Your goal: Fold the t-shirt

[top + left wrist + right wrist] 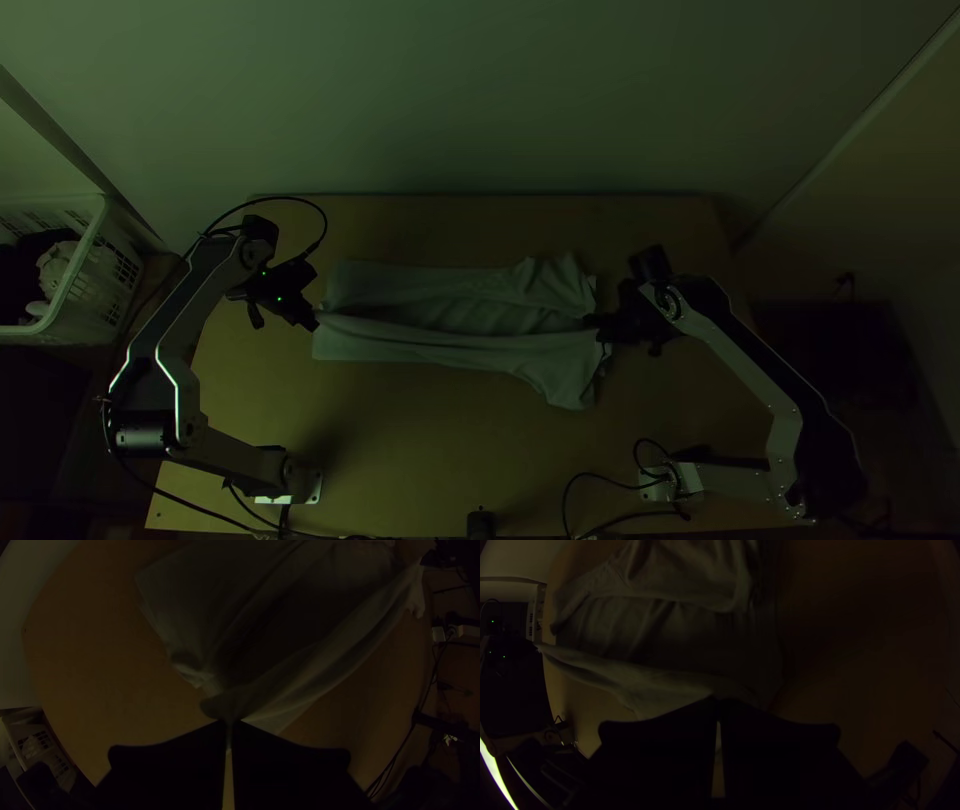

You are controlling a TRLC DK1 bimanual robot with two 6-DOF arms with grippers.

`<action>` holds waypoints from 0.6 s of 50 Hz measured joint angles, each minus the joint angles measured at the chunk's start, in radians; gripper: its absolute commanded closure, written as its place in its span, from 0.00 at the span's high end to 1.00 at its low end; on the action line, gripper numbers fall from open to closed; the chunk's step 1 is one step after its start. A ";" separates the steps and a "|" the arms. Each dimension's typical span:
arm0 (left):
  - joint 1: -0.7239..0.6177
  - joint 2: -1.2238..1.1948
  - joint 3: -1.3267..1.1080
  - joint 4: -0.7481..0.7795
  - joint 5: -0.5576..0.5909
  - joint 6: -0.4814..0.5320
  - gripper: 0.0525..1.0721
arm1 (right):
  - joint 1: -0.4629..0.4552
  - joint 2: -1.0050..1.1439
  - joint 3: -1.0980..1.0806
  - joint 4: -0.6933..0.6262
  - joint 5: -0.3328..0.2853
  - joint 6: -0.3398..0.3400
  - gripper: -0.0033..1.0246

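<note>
While our left end effector and right end effector pinch opposite ends of the shirt on the tabletop, mid-frame, we should keep the span taut, move both evenly toward the frame's top, and lower before releasing.

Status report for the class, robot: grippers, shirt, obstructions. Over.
Left gripper shut on t-shirt. Right gripper shut on its other end. Cloth creased, spanning between. White basket off to left, clear.
</note>
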 measured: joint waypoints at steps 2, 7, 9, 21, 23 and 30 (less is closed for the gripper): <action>0.000 0.010 0.014 0.001 0.002 -0.003 0.03 | -0.004 0.012 0.011 0.006 0.000 0.000 0.03; 0.000 0.034 0.048 0.002 0.010 -0.007 0.03 | -0.015 0.043 0.040 0.019 0.000 -0.003 0.03; -0.001 0.046 0.064 0.002 0.011 -0.007 0.03 | -0.020 0.055 0.053 0.020 0.002 -0.006 0.03; -0.003 0.130 0.180 0.002 0.028 -0.026 0.03 | -0.070 0.149 0.160 0.028 0.011 -0.026 0.03; -0.003 0.147 0.200 0.002 0.032 -0.030 0.03 | -0.076 0.164 0.177 0.035 0.011 -0.026 0.03; -0.003 0.217 0.286 0.002 0.047 -0.057 0.03 | -0.099 0.216 0.227 0.056 0.011 -0.029 0.03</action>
